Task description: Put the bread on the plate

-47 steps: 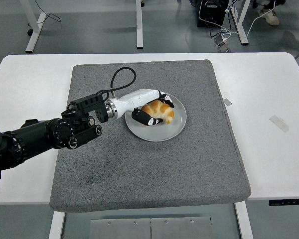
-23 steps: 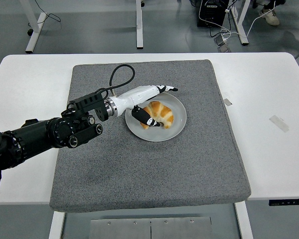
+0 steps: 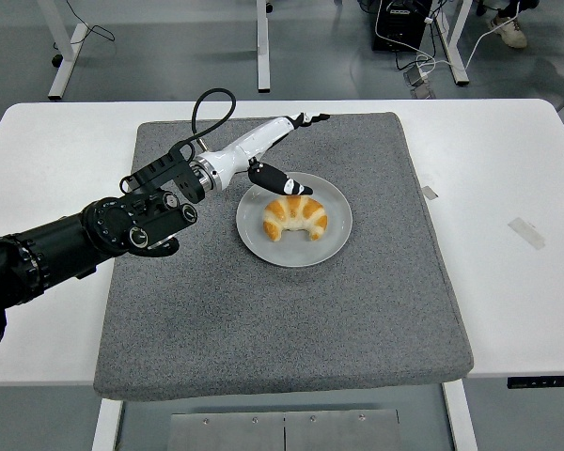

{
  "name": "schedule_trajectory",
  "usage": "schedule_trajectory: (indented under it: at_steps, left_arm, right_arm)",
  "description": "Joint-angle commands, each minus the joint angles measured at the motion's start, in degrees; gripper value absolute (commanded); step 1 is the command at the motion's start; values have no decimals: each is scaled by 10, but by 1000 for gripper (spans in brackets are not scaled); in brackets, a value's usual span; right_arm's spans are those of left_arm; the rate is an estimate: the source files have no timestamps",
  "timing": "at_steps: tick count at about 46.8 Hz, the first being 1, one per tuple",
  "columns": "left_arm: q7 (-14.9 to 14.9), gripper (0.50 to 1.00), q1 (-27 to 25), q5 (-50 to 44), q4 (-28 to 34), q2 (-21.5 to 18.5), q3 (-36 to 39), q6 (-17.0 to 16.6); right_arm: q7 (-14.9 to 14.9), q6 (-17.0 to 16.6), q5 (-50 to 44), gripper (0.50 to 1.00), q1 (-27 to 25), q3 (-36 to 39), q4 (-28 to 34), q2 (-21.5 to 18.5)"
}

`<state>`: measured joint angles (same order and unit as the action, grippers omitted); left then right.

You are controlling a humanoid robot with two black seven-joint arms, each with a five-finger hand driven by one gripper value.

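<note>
A golden croissant (image 3: 295,216) lies on the grey round plate (image 3: 335,240) in the middle of the grey mat. My left hand (image 3: 280,150) hangs above and behind the plate's far left rim, clear of the bread. Its fingers (image 3: 312,118) are spread open and the thumb (image 3: 276,178) points down toward the plate; it holds nothing. The right arm is out of view.
The grey mat (image 3: 282,319) covers the middle of the white table (image 3: 508,282). Two bits of tape (image 3: 526,232) lie on the table at the right. Desk legs and cables stand on the floor behind the table.
My left hand let go of the croissant, opened, and rose up and back away from the plate. The croissant stays on the plate.
</note>
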<state>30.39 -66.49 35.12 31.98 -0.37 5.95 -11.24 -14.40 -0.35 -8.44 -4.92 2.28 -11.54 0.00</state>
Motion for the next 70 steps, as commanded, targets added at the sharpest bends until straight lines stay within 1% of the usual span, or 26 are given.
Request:
schedule_trajectory:
  at_steps: [1, 9, 13, 17, 21, 24, 30, 34, 36, 45, 51, 56, 66, 70]
  left_arm:
    - [-1, 974, -1, -27, 0, -2, -17, 1]
    - [-4, 975, 2, -98, 0, -22, -68, 9]
    - [-8, 975, 7, -152, 1, -34, -98, 23]
    - [-25, 975, 14, -223, 1, -48, -132, 51]
    - [-44, 977, 34, -276, 1, -61, -169, 66]
    - [-53, 977, 50, -296, 1, -64, -198, 69]
    - [-71, 977, 86, -298, 6, -66, -274, 72]
    - [-89, 977, 111, -300, 7, -67, -330, 85]
    - [-94, 977, 121, -301, 7, -67, -354, 91]
    - [-95, 977, 147, -332, 11, -62, -462, 98]
    - [-95, 978, 163, -369, 11, -60, -505, 113]
    - [-91, 980, 177, -404, 11, -57, -545, 117]
    - [-89, 983, 194, -411, 11, -46, -596, 124]
    - [-89, 983, 194, -411, 11, -44, -599, 126]
  right_arm:
    - [1, 0, 0, 1000, 0, 0, 0, 0]
    - [1, 0, 0, 1000, 0, 1, 0, 0]
    - [1, 0, 0, 1000, 0, 0, 0, 0]
    - [1, 0, 0, 1000, 0, 1, -1, 0]
    - [1, 0, 0, 1000, 0, 1, -1, 0]
    - [1, 0, 0, 1000, 0, 1, -1, 0]
    - [1, 0, 0, 1000, 0, 1, -1, 0]
    - [1, 0, 0, 1000, 0, 1, -1, 0]
    - [0, 0, 0, 1000, 0, 0, -1, 0]
    - [1, 0, 0, 1000, 0, 0, -1, 0]
    - [1, -1, 0, 1000, 0, 0, -1, 0]
    - [1, -1, 0, 1000, 0, 0, -1, 0]
    - [1, 0, 0, 1000, 0, 0, -1, 0]
    - [1, 0, 0, 1000, 0, 0, -1, 0]
